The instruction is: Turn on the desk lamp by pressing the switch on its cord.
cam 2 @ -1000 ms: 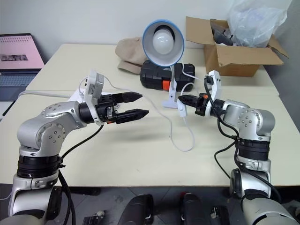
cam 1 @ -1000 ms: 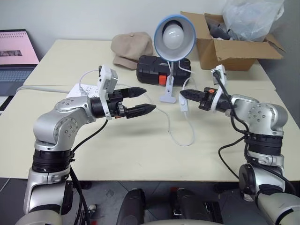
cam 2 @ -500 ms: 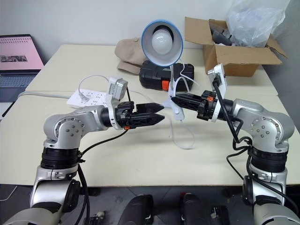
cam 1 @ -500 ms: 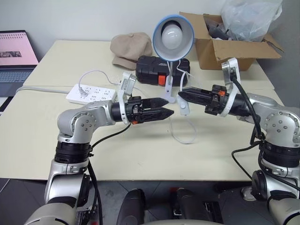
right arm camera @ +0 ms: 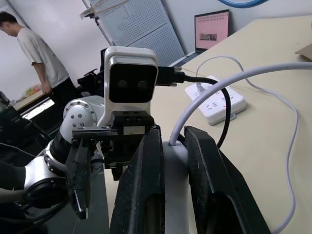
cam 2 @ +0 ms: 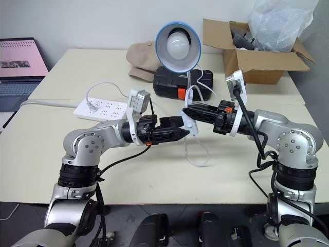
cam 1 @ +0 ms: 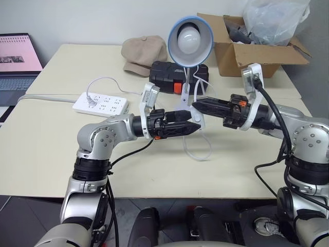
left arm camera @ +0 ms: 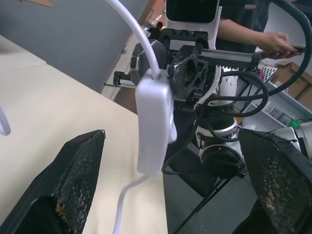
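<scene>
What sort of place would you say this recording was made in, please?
Probably a robotics lab or workshop: a pegboard wall and a person at a bench behind, a laptop, and an open cardboard box on pale tables.

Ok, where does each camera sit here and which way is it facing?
Head stereo pair: looks down over the cream table, both arms, the light-blue-shaded desk lamp.
Left wrist view: faces the white inline cord switch and the right gripper behind it.
Right wrist view: faces the left gripper, own jaws clamping that switch.
Shared: switch, white cord.
</scene>
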Action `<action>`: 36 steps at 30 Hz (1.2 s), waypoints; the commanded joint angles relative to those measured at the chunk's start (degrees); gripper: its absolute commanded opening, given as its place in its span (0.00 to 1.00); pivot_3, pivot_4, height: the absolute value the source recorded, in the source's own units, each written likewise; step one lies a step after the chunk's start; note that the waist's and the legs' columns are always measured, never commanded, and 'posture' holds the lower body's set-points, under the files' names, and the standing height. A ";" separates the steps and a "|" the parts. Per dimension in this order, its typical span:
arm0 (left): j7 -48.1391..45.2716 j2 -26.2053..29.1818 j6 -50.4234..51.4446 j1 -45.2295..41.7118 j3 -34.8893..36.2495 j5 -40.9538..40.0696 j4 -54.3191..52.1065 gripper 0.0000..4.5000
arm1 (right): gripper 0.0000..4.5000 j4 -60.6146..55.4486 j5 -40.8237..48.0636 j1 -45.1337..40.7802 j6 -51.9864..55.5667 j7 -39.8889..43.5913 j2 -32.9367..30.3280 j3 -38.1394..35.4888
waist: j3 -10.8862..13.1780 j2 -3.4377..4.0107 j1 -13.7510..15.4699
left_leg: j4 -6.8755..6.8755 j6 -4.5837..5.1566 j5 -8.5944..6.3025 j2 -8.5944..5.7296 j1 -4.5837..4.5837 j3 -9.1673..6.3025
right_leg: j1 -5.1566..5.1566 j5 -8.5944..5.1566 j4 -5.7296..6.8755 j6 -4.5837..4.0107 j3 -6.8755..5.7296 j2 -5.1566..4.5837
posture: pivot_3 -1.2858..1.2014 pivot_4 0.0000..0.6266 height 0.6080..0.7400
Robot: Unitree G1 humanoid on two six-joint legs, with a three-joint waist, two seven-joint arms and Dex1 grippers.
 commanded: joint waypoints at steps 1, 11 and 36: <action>-0.71 -0.58 -1.22 -0.05 -0.02 -0.34 -0.96 1.00 | 0.07 -1.81 2.80 -0.49 -0.33 -0.93 -0.79 -0.95 | 0.00 0.00 0.00 | 0.00 0.00 0.00 0.00 0.00 0.00 | 0.00 0.00 0.00 0.00 0.00 0.00 | 0.52 0.24 1.00; -0.35 -2.64 -3.23 0.27 -1.06 1.06 0.04 0.78 | 0.07 -1.95 5.28 -0.72 -0.66 -2.40 -1.75 -0.05 | 0.00 0.00 0.07 | 0.00 0.00 0.00 -0.01 0.00 0.00 | 0.00 0.00 0.00 0.00 0.00 0.00 | 0.52 0.24 1.00; -0.67 -3.37 -3.85 0.45 0.16 0.44 0.63 0.12 | 0.07 -1.05 6.35 -1.43 -1.33 -3.04 -2.53 0.98 | 0.00 0.00 0.07 | 0.00 0.00 0.00 -0.01 0.00 -0.01 | 0.00 0.00 -0.01 0.00 0.00 0.01 | 0.52 0.24 1.00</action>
